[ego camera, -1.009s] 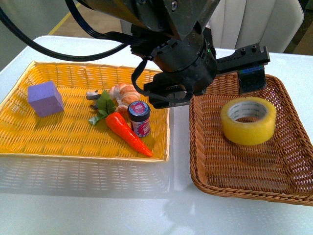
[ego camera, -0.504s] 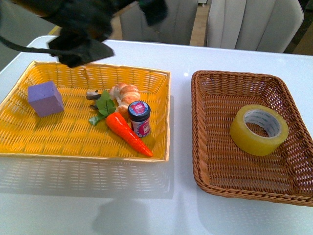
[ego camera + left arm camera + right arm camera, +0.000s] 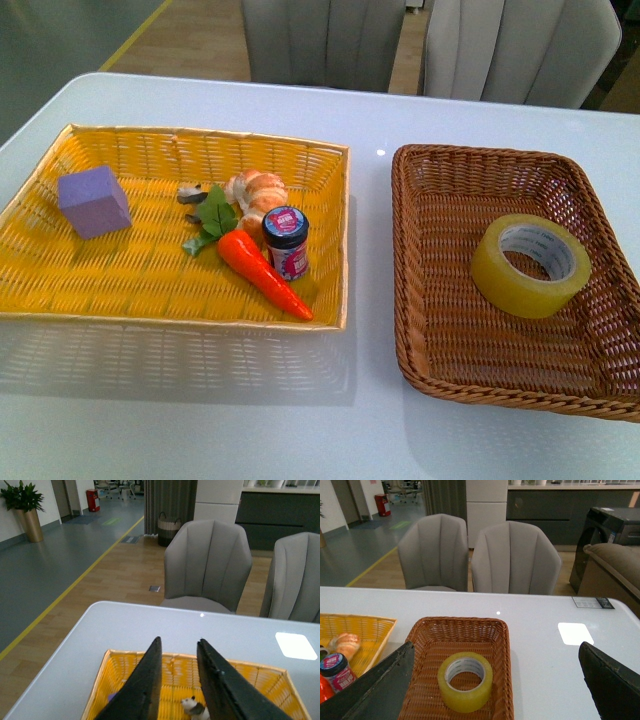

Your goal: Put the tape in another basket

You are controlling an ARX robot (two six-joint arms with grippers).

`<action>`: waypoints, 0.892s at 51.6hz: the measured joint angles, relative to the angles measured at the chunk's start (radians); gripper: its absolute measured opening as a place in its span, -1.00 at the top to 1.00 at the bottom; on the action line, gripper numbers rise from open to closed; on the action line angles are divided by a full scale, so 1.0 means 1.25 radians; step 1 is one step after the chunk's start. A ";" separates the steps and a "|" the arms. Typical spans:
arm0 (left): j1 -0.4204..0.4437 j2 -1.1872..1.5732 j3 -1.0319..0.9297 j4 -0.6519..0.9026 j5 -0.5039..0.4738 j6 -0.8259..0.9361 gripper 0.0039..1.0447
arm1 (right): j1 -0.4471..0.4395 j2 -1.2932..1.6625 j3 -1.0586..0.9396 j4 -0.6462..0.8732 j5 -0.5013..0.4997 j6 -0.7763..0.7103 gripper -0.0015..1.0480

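The right gripper (image 3: 495, 690) fingers are standing wide apart at the two lower corners of the right wrist view, one dark finger (image 3: 375, 687) on one side and the other (image 3: 612, 682) far across, and nothing is sitting between them in contact; the tape (image 3: 465, 681) is lying in the gap between them but well below, clear of both. The left gripper (image 3: 177, 680) fingers (image 3: 137, 687) are showing as two dark wedges with a narrow gap, holding nothing, hanging above the yellow basket (image 3: 255, 680) with a small panda figure (image 3: 194, 706) just beside one tip. In the front view neither arm is showing. There the tape (image 3: 530, 264) is resting inside the basket (image 3: 420, 260), the brown wicker one, toward its right side and slightly tilted, its white core facing up. The yellow basket (image 3: 60, 290) is sitting to the left, apart from the brown one, on the white table (image 3: 300, 420), and is holding a purple cube (image 3: 93, 201), a carrot (image 3: 262, 272), a small jar (image 3: 286, 240) touching the carrot, a green leaf (image 3: 214, 216), and a shrimp (image 3: 256, 193) behind the jar
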 joint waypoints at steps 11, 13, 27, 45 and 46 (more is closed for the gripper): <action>0.042 -0.126 -0.136 0.023 0.041 0.011 0.97 | 0.000 0.000 0.000 0.000 0.000 0.000 -0.83; 0.048 -0.135 -0.158 0.031 0.045 0.011 0.97 | 0.000 0.000 0.000 0.000 0.000 0.000 -0.83; 0.119 -0.323 -0.251 -0.076 0.121 0.014 0.98 | 0.000 0.000 0.000 0.000 0.000 0.000 -0.83; 0.128 -0.546 -0.296 -0.250 0.126 0.014 0.97 | 0.000 0.000 0.000 0.000 0.000 0.000 -0.83; 0.128 -0.552 -0.297 -0.256 0.126 0.014 0.97 | 0.000 0.000 0.000 0.000 0.000 0.000 -0.83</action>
